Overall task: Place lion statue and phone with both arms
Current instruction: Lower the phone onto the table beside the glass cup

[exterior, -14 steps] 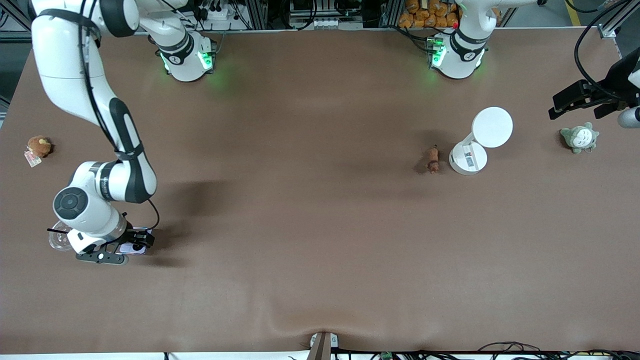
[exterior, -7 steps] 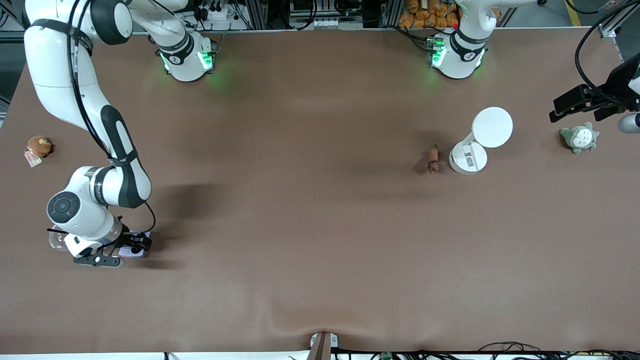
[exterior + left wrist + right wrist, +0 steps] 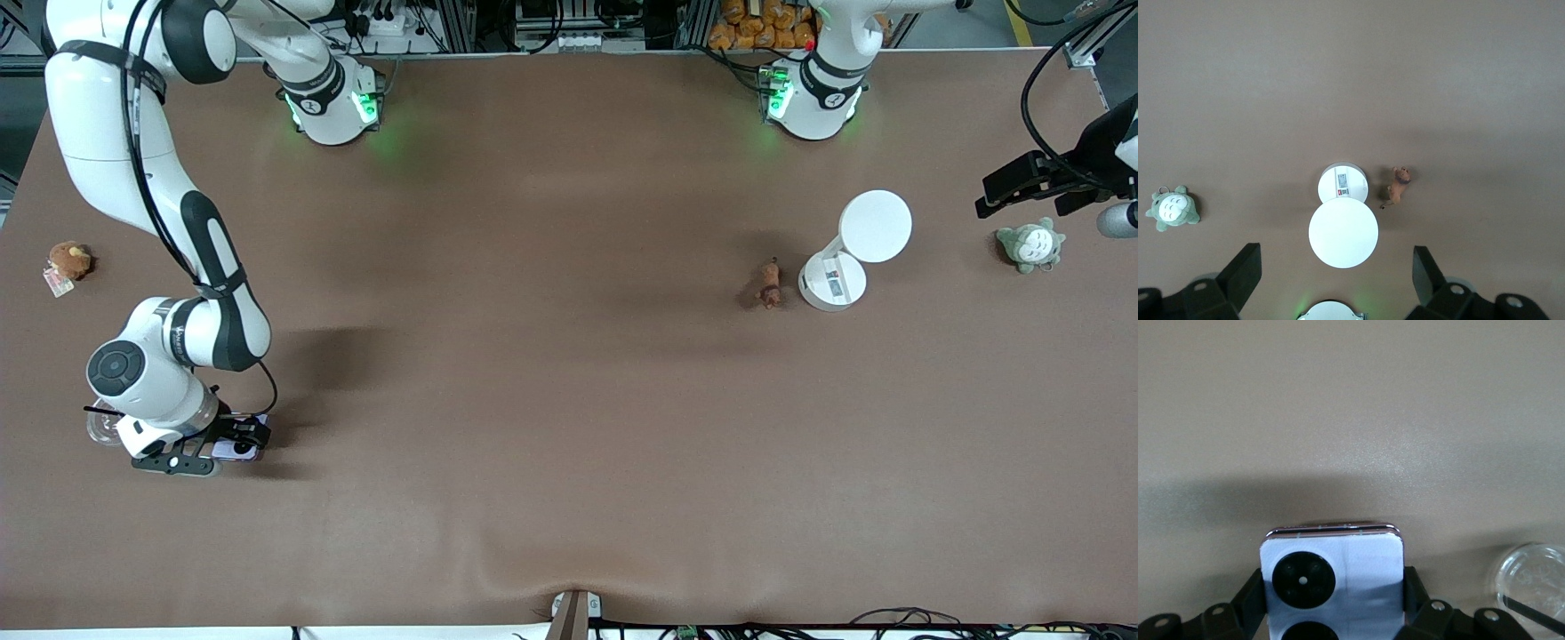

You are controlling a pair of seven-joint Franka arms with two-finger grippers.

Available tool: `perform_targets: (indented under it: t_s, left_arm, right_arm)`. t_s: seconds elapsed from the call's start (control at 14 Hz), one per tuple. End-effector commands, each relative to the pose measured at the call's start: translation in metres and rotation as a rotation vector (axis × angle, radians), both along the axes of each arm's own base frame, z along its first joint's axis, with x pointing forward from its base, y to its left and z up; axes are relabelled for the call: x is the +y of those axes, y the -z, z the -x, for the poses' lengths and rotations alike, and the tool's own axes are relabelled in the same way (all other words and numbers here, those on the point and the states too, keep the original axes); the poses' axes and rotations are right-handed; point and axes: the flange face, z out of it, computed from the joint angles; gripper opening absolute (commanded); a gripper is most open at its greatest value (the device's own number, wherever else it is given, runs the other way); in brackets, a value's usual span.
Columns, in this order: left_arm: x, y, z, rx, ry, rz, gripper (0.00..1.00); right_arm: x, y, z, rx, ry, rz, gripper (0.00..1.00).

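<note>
The lavender phone lies on the table near the right arm's end, close to the front camera. My right gripper is down on it. In the right wrist view the phone sits between the two black fingers of the right gripper, which touch both its sides. The lion statue lies on the table beside a white stand; it also shows in the left wrist view. My left gripper hangs high over the left arm's end of the table, open and empty.
A white stand with a round disc and round base stands beside the lion. A grey-green plush lies under the left gripper. A round brown plush and a clear glass dish are at the right arm's end.
My right gripper has shifted a little toward the right arm's end of the table and settled around the phone. The left gripper has barely moved.
</note>
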Motion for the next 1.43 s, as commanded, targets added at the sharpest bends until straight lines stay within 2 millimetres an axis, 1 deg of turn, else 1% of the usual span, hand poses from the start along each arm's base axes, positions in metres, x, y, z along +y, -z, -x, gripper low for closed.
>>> perform_targets:
  t_s: [0.0, 0.21, 0.29, 0.36, 0.43, 0.79, 1.0, 1.14, 1.21, 1.29, 1.36]
  left_arm:
    - [-0.002, -0.003, -0.001, -0.009, 0.004, -0.002, 1.00]
    - [-0.002, -0.004, -0.001, -0.010, 0.004, -0.002, 1.00]
    - [-0.001, -0.005, 0.000, -0.013, 0.003, -0.002, 1.00]
    - [-0.001, -0.005, 0.000, -0.012, 0.003, -0.002, 1.00]
    - [-0.001, -0.005, 0.000, -0.012, 0.003, -0.002, 1.00]
    - [-0.002, -0.005, 0.000, -0.013, 0.003, 0.000, 1.00]
    - [-0.002, -0.005, 0.000, -0.012, 0.006, 0.000, 1.00]
    - [-0.003, -0.005, 0.000, -0.013, 0.006, 0.000, 1.00]
    - [-0.003, -0.005, 0.000, -0.012, 0.004, 0.000, 1.00]
    - [-0.003, -0.005, 0.000, -0.012, 0.006, 0.000, 1.00]
    - [-0.002, -0.005, 0.000, -0.012, 0.004, 0.000, 1.00]
  right_arm:
    - [-0.010, 0.012, -0.001, 0.003, -0.006, -0.009, 0.28]
    - [-0.016, 0.012, 0.000, 0.009, -0.048, -0.002, 0.42]
    - [-0.022, 0.013, 0.001, 0.012, -0.052, 0.000, 0.50]
    - [-0.021, 0.013, 0.000, 0.012, -0.053, -0.001, 0.66]
    - [-0.020, 0.013, 0.000, 0.012, -0.054, -0.001, 1.00]
    - [-0.015, 0.012, -0.001, 0.008, -0.049, -0.003, 1.00]
    - [-0.014, 0.005, -0.004, -0.003, -0.056, -0.001, 1.00]
    - [-0.007, -0.006, -0.008, -0.010, -0.066, -0.002, 1.00]
    - [-0.001, -0.018, -0.010, -0.018, -0.077, -0.001, 1.00]
    - [0.001, -0.031, -0.012, -0.019, -0.079, -0.003, 1.00]
    - [0.005, -0.049, -0.013, -0.021, -0.081, -0.005, 1.00]
